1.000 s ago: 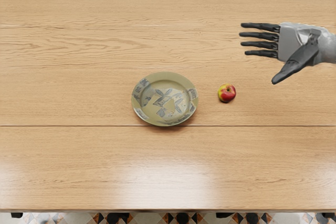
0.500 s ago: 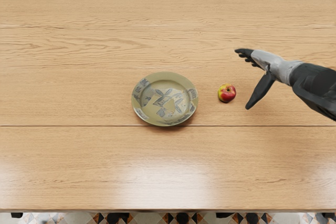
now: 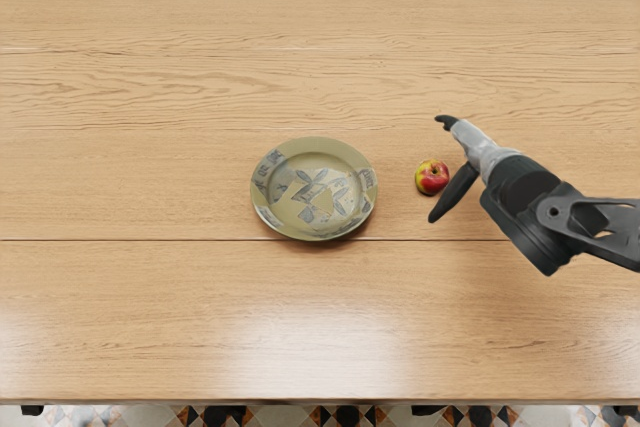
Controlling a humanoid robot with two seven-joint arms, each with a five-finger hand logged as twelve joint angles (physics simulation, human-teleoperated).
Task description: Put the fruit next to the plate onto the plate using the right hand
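A small red and yellow apple lies on the wooden table just right of a round patterned plate. My right hand comes in from the right edge and sits right beside the apple, on its right side. Its fingers are spread above and behind the fruit, and the thumb points down in front, so the hand is open around the apple's right side without closing on it. The plate holds nothing. The left arm is out of view.
The wooden table spreads wide around the plate, with a plank seam running across just below it. The right forearm hangs over the table's right part. A teal wall lies beyond the far edge.
The right hand has come down and leftward from the far right, turning edge-on, and now sits close against the apple's right side. Apple and plate have not moved.
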